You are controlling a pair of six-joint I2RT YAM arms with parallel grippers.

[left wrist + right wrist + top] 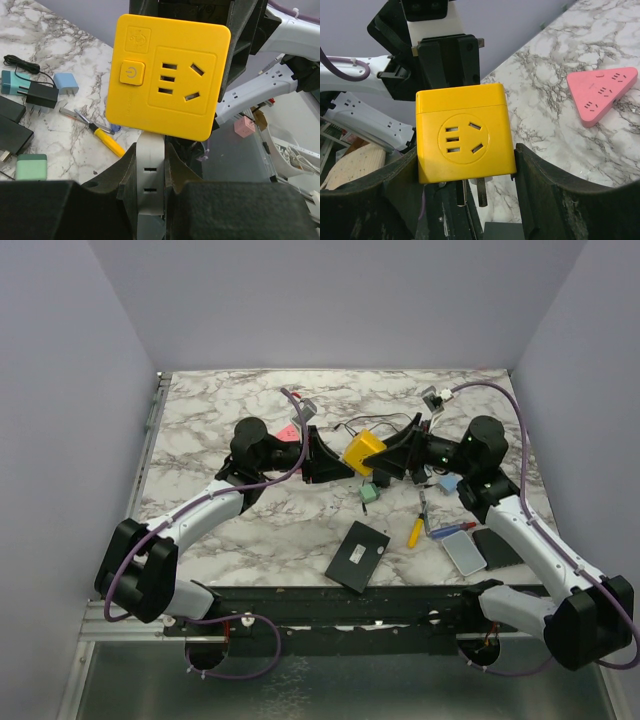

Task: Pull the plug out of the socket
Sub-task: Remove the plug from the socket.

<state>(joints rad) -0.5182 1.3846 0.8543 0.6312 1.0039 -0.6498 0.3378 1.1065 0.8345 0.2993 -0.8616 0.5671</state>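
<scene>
A yellow cube socket (363,452) (462,125) hangs above the table's middle between both arms. My right gripper (466,150) is shut on its two sides, and two metal prongs stick out beneath it. My left gripper (151,146) is shut on the plug (149,180), a pale grey-white piece with two slots in its side. The plug's far end runs up to the lower edge of the socket (167,75). The join is hidden, so I cannot tell whether its pins sit inside. In the top view both grippers meet at the cube, the left gripper (335,462) and the right gripper (388,462).
A pink triangular power strip (602,92) (288,432) lies behind the left arm. Near the front lie a yellow-handled screwdriver (414,531), a green adapter (369,494), a black box (357,556) and a grey-blue device (464,553). A black cable (375,425) loops behind the cube.
</scene>
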